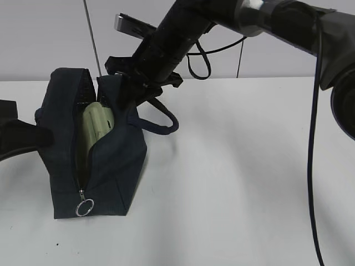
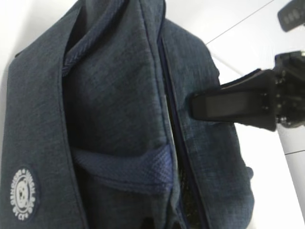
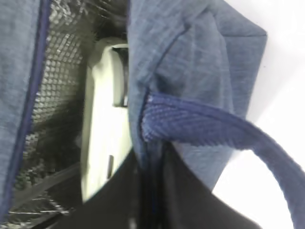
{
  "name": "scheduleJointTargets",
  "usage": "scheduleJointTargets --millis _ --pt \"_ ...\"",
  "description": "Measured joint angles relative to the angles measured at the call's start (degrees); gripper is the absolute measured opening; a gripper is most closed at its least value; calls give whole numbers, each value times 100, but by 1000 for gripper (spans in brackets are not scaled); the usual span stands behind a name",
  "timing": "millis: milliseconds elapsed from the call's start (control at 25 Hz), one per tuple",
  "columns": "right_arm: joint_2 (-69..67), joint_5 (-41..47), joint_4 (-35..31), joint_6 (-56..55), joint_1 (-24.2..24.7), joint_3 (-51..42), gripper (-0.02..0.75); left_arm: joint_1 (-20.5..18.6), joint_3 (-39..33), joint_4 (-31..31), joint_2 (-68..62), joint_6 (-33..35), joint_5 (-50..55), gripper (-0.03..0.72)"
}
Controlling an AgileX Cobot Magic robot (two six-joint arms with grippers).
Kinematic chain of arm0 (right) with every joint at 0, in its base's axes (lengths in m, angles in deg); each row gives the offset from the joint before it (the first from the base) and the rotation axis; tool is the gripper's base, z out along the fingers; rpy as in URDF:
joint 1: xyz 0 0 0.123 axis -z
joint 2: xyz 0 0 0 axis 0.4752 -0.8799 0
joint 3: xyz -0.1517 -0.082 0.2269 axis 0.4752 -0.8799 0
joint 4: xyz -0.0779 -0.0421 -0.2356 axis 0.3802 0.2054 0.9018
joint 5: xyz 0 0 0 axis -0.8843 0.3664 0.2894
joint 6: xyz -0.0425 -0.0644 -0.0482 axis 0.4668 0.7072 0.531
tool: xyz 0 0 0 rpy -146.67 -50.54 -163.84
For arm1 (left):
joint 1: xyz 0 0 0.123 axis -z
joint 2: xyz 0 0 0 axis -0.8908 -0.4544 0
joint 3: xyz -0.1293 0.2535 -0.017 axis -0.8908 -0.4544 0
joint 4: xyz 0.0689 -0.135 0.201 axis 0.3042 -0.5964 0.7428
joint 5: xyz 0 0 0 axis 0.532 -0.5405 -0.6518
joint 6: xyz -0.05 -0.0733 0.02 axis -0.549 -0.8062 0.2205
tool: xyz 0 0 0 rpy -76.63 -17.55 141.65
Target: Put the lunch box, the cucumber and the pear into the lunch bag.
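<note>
The navy lunch bag [image 1: 116, 166] stands open at the left of the white table. The lunch box [image 1: 99, 124], with its pale green lid, stands on edge inside it and also shows in the right wrist view [image 3: 105, 129]. My right gripper [image 1: 128, 83] reaches across and is shut on the bag's right rim [image 3: 152, 191]. My left gripper [image 1: 33, 136] is at the bag's left wall, pressed into bunched fabric [image 2: 157, 224], and seems shut on it. The cucumber and the pear are hidden or out of view.
The bag's zipper ends in a metal ring pull [image 1: 84, 208] at the front. A looped handle [image 1: 166, 119] hangs off the bag's right side. The right arm's cable [image 1: 312, 166] hangs over bare white table [image 1: 233, 183].
</note>
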Motion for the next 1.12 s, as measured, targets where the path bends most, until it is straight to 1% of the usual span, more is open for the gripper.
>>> scheduleJointTargets --millis 40,80,120,240,360,480,600,720,800,880,960,1120 --pt "0 0 66 16 0 0 62 0 0 -71 0 46 0 -15" --pt "0 0 153 23 0 0 28 0 0 -182 0 131 0 -15" --pt "0 0 288 30 0 0 15 0 0 -293 0 240 0 -15" --pt "69 0 939 -58 0 0 7 0 0 -731 -12 557 63 -15" --pt "281 23 1547 -130 10 -13 6 59 0 -1046 -31 675 124 -15" --pt "558 61 1877 -163 21 -53 6 396 30 -1217 -162 780 100 -15" --pt "878 98 2245 -177 42 -288 6 983 261 -1322 -424 811 -84 -15" --pt "1176 110 2776 -226 42 -750 6 1461 593 -1470 -760 818 -252 -15" --pt "1292 110 3175 -290 60 -1108 6 1690 830 -1526 -1017 823 -298 -15" --pt "1363 99 3362 -333 115 -1395 6 1899 1084 -1555 -1295 840 -298 -15" --pt "1385 63 3387 -356 175 -1583 6 2041 1263 -1600 -1605 854 -251 -15" --pt "1385 24 3376 -359 221 -1696 6 2177 1376 -1793 -2090 871 9 -15"
